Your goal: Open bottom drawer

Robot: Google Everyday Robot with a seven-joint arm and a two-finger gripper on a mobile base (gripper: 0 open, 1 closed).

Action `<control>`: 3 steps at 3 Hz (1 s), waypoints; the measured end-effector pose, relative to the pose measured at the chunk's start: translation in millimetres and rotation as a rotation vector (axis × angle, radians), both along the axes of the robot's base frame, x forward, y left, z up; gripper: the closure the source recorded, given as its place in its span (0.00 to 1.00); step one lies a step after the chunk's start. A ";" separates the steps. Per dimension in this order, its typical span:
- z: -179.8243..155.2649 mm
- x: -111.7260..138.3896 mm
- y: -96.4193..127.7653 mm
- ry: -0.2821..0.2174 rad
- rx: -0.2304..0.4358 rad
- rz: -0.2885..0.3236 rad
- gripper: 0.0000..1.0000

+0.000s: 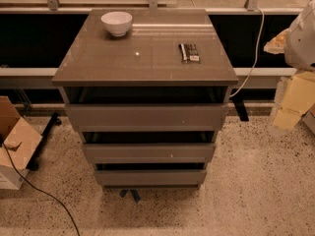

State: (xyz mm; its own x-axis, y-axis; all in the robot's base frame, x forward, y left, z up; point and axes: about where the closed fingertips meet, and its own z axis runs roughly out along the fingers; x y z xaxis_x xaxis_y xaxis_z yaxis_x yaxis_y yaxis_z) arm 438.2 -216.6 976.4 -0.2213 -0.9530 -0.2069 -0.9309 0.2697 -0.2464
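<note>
A grey-brown cabinet [145, 53] with three handleless drawer fronts stands in the middle of the camera view. The bottom drawer [150, 177] is the lowest and narrowest-looking front, just above the floor, with a dark gap above it. Its front sits in line with the other two and none of its inside shows. The middle front [147, 152] and the taller top front [146, 117] are above it. My gripper [289, 113], a blurred white and yellowish shape, hangs at the right edge, well to the right of the cabinet and apart from it.
A white bowl [116, 22] and a small dark packet [189, 52] lie on the cabinet top. An open cardboard box [12, 146] and a black cable [44, 193] are on the floor at left. A white cable [252, 58] hangs at right. A blue object [130, 194] lies under the cabinet.
</note>
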 end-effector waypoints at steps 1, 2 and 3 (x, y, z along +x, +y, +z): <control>0.0 0.0 0.0 0.000 0.000 0.000 0.00; -18.5 -0.4 13.2 -0.050 -0.002 0.043 0.00; -36.1 4.0 25.7 -0.078 0.040 0.091 0.00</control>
